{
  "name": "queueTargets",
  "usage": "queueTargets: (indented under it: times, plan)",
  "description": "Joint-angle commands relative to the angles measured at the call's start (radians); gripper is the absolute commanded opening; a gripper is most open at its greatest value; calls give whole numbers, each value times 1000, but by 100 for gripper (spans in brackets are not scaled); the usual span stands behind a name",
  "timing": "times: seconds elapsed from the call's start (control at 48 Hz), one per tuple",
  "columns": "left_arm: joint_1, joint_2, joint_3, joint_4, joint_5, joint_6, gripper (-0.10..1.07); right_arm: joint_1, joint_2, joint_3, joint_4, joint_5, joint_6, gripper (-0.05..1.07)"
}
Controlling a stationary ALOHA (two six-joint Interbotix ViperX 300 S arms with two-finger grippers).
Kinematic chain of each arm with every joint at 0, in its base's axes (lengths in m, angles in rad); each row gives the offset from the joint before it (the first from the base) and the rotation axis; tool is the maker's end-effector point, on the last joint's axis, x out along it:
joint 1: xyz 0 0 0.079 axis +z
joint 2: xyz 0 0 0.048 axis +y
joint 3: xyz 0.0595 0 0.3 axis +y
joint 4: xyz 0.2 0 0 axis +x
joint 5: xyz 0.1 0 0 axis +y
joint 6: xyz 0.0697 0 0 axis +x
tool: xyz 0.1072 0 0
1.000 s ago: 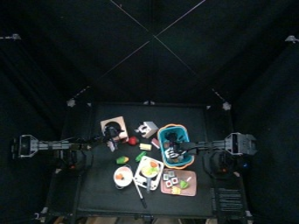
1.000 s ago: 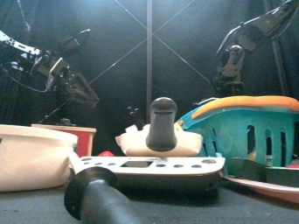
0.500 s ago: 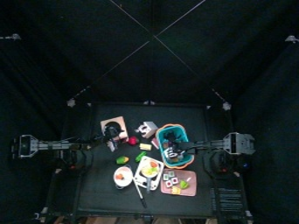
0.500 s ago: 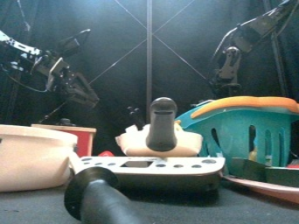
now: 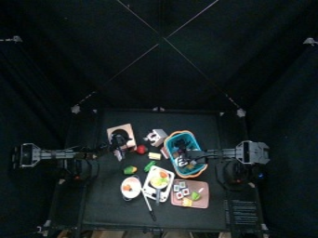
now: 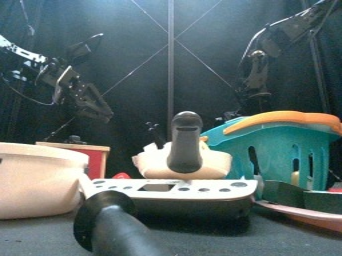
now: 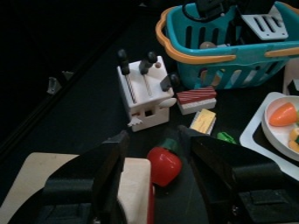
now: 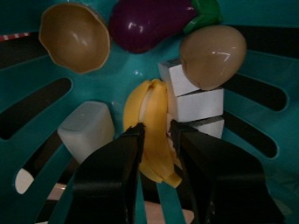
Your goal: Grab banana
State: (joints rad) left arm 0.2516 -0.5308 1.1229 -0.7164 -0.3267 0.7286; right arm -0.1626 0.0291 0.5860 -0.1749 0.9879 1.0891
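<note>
i've got the right gripper [image 8: 149, 140] spread over the banana [image 8: 152, 127] in the basket [image 8: 47, 109]; next i drop and pinch.

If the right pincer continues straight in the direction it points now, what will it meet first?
Most likely the banana: the right pincer is open and points down into the teal basket, jaws either side of it. Whether they touch is unclear.
</note>
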Motion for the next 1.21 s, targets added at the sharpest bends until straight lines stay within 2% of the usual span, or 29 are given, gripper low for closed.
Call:
queueTargets:
  times: [0.0,0.25,0.458,0.646,0.854,1.062,1.188]
  plan:
    - [3,-3,-11,3,0,2,87,11,-37,0,6,0,-11,74]
    - [2,-2,-11,3,2,3,87,9,-29,20,51,-112,-58,89]
    - [3,-2,-9,3,3,5,87,8,21,23,54,-121,-63,89]
    - [2,-2,-9,3,3,5,87,5,72,20,55,-129,-77,85]
    - [3,-2,-8,3,3,5,87,3,87,28,49,-133,-77,83]
    - [3,-2,-9,3,3,5,87,3,72,23,43,-129,-77,70]
    - [3,-3,-8,3,3,5,87,3,26,5,25,-98,-77,68]
